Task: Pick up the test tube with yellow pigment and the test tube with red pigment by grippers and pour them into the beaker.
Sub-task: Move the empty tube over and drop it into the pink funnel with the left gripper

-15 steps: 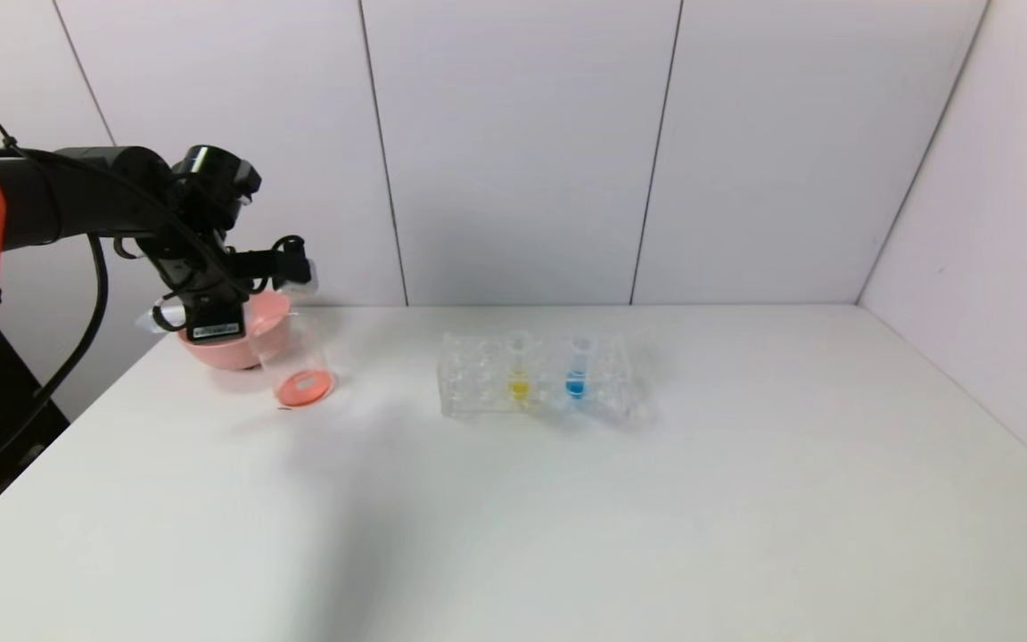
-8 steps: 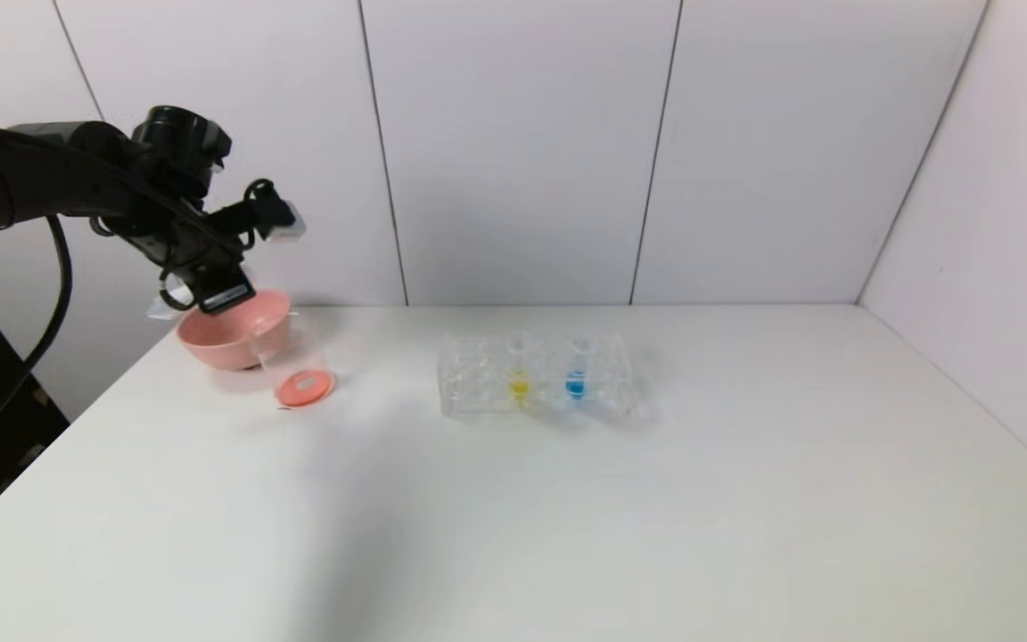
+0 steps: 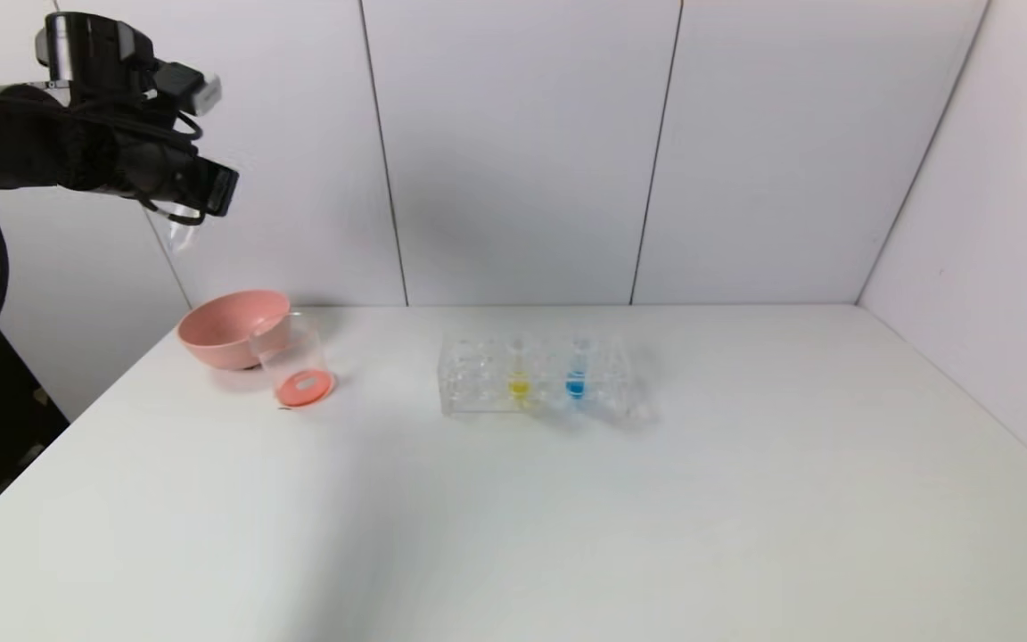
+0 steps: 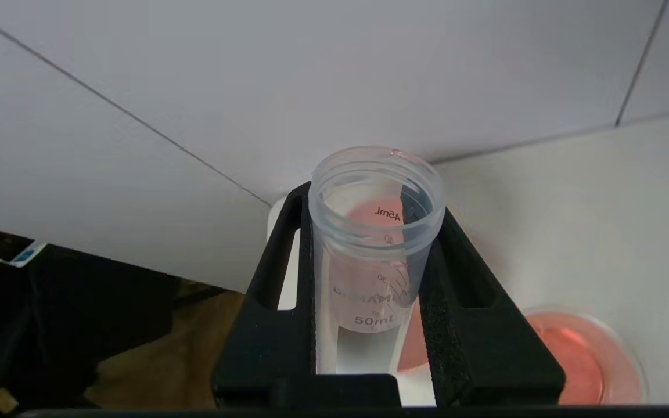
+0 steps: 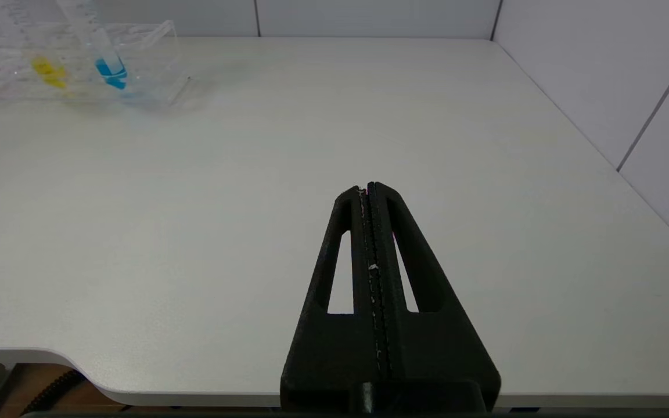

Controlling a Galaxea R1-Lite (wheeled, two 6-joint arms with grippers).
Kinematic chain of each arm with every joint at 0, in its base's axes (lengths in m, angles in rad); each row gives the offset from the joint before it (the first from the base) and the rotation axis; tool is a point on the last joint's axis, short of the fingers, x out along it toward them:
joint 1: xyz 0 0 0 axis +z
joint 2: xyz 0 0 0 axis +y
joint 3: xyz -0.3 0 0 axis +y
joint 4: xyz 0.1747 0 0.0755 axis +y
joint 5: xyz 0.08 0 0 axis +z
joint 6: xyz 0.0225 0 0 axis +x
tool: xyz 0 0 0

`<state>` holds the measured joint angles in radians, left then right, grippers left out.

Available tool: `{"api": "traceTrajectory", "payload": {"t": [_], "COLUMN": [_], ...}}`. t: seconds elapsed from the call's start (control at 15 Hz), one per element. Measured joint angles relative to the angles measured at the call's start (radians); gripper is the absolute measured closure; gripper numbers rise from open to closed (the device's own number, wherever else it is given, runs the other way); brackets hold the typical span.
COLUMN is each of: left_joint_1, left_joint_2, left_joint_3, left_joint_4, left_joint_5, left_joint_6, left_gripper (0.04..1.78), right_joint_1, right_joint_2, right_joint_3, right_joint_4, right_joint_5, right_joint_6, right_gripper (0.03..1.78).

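Observation:
My left gripper point(image 3: 210, 192) is high above the table's far left corner, shut on a clear test tube point(image 4: 375, 244) marked 50 mL. This is the red pigment tube, and no liquid shows in it. Its end sticks out below the fingers in the head view point(image 3: 176, 227). The beaker point(image 3: 295, 361) stands by the pink bowl with orange-red liquid on its bottom, also seen in the left wrist view point(image 4: 578, 360). The yellow pigment tube point(image 3: 519, 373) stands in the rack, also seen in the right wrist view point(image 5: 47, 69). My right gripper point(image 5: 367, 187) is shut and empty, low over the table's near edge.
A pink bowl point(image 3: 226, 328) sits just behind the beaker at the far left. The clear tube rack point(image 3: 478, 379) stands mid-table with a blue-liquid tube point(image 3: 576, 373) beside the yellow one. White walls close the back and right sides.
My left gripper has risen and swung left, away from above the bowl and beaker, carrying the tube. The beaker, the rack and my right gripper have not moved.

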<state>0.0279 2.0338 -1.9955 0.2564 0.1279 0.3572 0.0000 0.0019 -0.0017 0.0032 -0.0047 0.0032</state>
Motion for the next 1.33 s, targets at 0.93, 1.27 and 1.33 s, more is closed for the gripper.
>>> {"api": "traceTrajectory", "payload": {"t": [0.93,1.27,1.33], "left_joint_1": [0.122,0.133,0.132], "left_joint_2": [0.047,0.157,0.177], "left_joint_3": [0.328,0.346,0.339], "left_joint_4": [-0.525,-0.620,-0.620], "left_joint_5": [0.015,-0.010,-0.010], "left_joint_6": [-0.413,-0.418,-0.418], "left_gripper": [1.29,1.29,1.29], "right_joint_1": [0.000,0.000,0.000], "right_joint_2": [0.000,0.000,0.000], "right_joint_3": [0.000,0.000,0.000], "right_joint_4": [0.000,0.000,0.000], "right_joint_5": [0.000,0.000,0.000], "right_joint_6": [0.000,0.000,0.000], "right_gripper": [1.70,1.70,1.70]}}
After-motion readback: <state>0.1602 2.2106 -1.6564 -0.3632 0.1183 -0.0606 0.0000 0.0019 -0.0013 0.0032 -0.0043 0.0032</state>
